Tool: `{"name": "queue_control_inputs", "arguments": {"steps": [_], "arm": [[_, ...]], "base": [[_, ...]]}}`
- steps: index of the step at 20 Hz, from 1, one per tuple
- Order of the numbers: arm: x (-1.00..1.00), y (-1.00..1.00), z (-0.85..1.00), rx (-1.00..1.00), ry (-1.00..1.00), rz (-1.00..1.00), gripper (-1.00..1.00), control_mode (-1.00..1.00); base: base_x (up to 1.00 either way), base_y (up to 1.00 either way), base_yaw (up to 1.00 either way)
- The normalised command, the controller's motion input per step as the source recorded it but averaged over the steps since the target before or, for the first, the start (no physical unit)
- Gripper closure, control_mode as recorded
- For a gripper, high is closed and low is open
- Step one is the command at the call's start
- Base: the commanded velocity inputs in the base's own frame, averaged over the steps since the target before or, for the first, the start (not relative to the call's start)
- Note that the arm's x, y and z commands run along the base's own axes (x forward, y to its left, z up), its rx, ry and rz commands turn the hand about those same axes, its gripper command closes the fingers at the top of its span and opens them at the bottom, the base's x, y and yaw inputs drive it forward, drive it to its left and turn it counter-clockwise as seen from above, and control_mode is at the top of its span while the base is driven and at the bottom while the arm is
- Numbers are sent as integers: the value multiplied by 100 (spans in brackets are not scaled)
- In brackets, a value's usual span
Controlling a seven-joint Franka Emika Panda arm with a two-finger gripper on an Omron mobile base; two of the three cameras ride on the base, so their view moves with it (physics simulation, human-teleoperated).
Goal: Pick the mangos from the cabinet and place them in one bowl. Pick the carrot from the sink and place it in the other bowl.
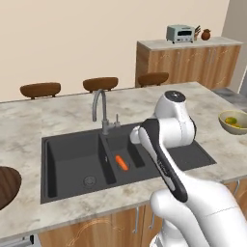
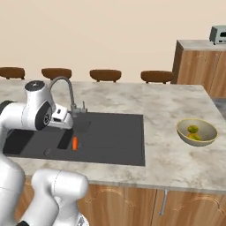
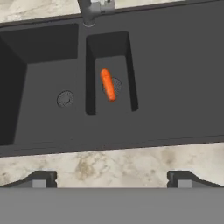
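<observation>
The carrot [image 3: 107,84] lies in the small middle compartment of the dark grey sink [image 3: 175,65], over its drain. It is also in the base views, carrot [image 1: 121,162] and carrot [image 2: 75,143]. My gripper [image 3: 111,180] hangs open and empty above the sink's front edge, some way above the carrot. Two mangos [image 2: 193,133] rest in the pale tan bowl [image 2: 181,128] on the counter to the right, the same bowl [image 1: 226,117]. The dark brown bowl [image 1: 6,185] sits at the left edge. The cabinet is in view.
A curved silver tap [image 1: 99,103] rises behind the sink, close to my hand. Brown stools [image 1: 100,84] line the counter's far side. A toaster [image 1: 180,33] stands on a back wooden cupboard. Marble counter surrounds the sink.
</observation>
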Motion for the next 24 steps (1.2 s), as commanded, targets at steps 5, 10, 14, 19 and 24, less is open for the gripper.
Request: {"name": "queue_control_inputs", "arguments": {"steps": [5, 10, 14, 19, 24], "arm": [[56, 0, -49, 0, 0, 3, -100, -100], [29, 27, -61, 0, 0, 3, -100, -100], [26, 33, -51, 0, 0, 3, -100, -100], [62, 10, -30, 0, -3, 2, -100, -100], [70, 0, -29, 0, 0, 2, -100, -100]], "base": [[0, 0, 0], [0, 0, 0], [0, 0, 0], [0, 0, 0], [0, 0, 0]]}}
